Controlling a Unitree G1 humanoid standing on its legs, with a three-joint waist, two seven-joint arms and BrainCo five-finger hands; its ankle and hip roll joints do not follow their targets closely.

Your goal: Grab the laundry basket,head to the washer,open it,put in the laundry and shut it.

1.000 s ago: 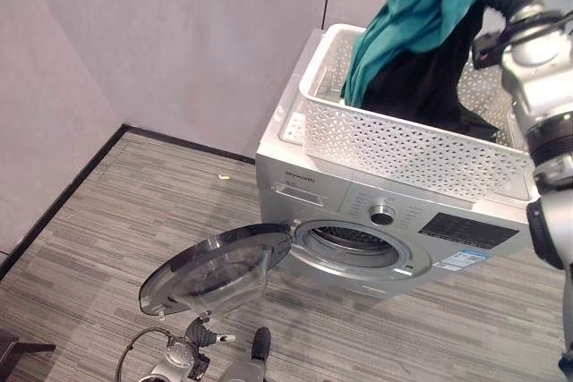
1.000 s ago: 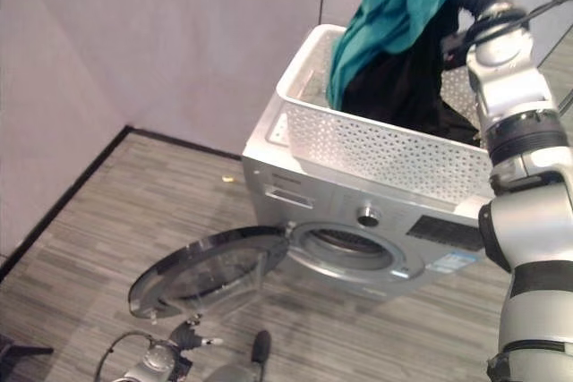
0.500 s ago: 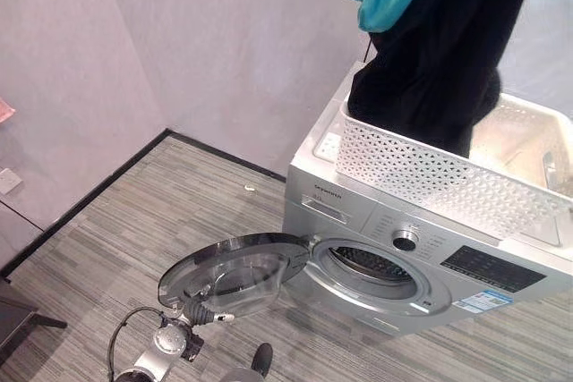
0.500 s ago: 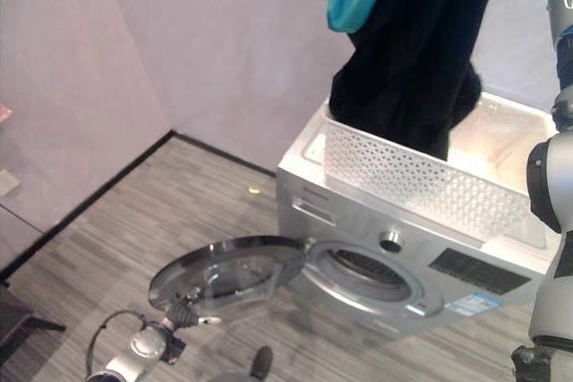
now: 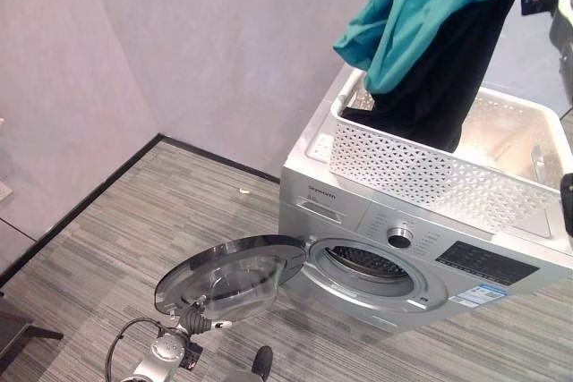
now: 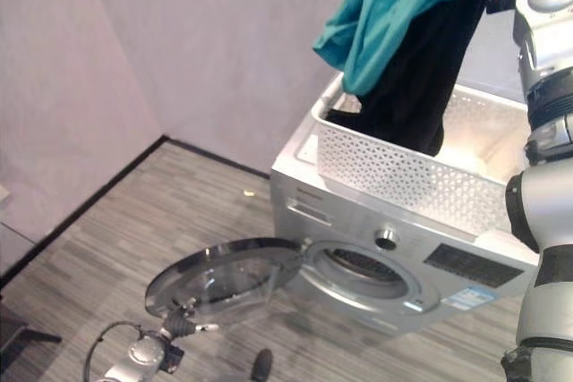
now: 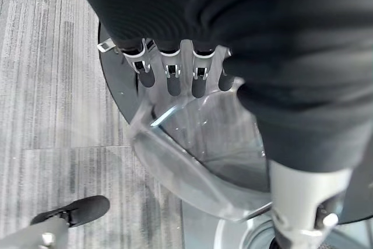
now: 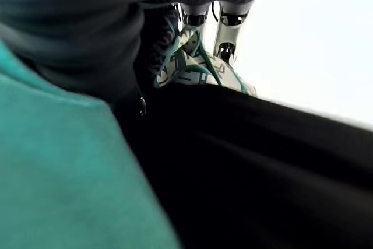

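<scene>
A silver front-loading washer (image 5: 376, 221) stands with its round glass door (image 5: 228, 275) swung open to the left, and the drum opening (image 5: 367, 263) shows. A white perforated laundry basket (image 5: 421, 176) sits on top of it. My right hand (image 8: 224, 21) is raised high above the basket, its fingers curled into a bundle of clothes. The bundle is a teal cloth (image 5: 421, 6) over a black garment (image 5: 448, 78), whose lower end still hangs inside the basket. My left hand (image 7: 169, 74) is down low at the open door, fingers straight over its glass.
Grey walls meet in a corner behind the washer, with a black skirting strip (image 5: 81, 207) along the striped floor. A small pale scrap (image 5: 243, 191) lies on the floor near the wall. A dark object (image 5: 18, 333) sits at the lower left edge.
The camera has shifted. My right hand has lifted the teal and black clothes up from the basket, so only the black garment's end stays inside. The left hand stays by the door.
</scene>
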